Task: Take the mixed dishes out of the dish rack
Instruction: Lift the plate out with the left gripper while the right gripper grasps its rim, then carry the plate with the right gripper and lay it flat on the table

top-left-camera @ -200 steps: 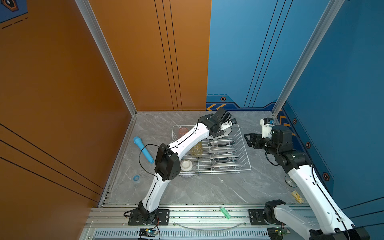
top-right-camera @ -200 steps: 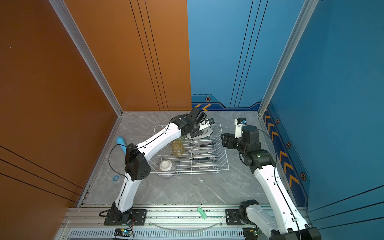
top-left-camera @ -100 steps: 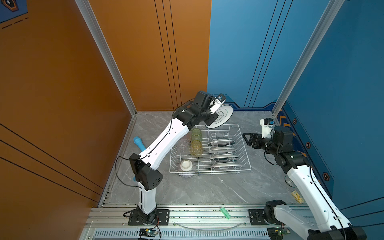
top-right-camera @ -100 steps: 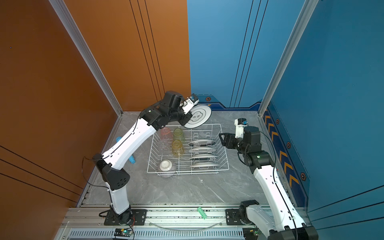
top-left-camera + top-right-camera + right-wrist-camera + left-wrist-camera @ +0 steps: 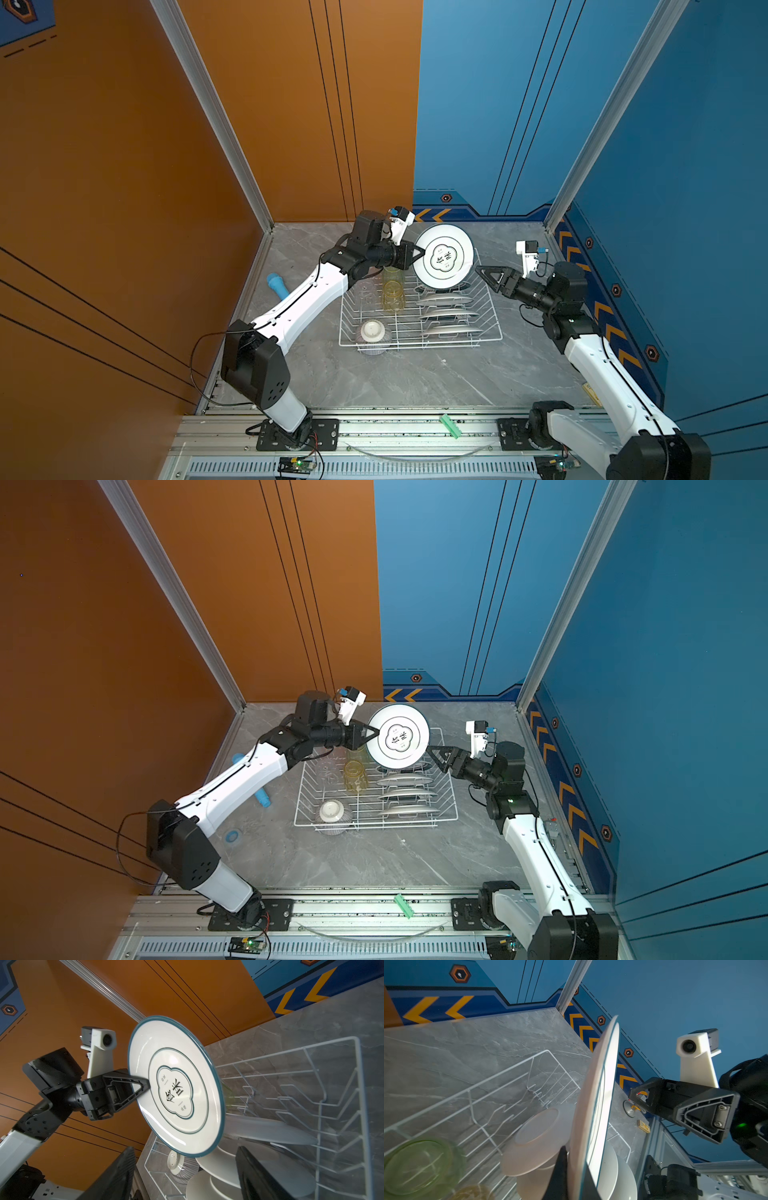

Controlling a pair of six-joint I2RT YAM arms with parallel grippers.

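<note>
One plate (image 5: 444,257) hangs above the dish rack (image 5: 436,344), at about one o'clock from the rack's middle. The left end effector (image 5: 417,252) is clamped on its rim at nine o'clock. Being round, the plate has no long axis. It stands nearly on edge, with its printed face turned up and toward the right arm, and appears edge-on in the left wrist view. The other plates (image 5: 446,313) sit slotted below it. The right end effector (image 5: 482,272) waits with jaws apart and empty, just beside the rim between three and four o'clock. This looks like a handover: the right jaws should straddle the rim squarely and close before the left lets go, keeping clear of the rack wires.
</note>
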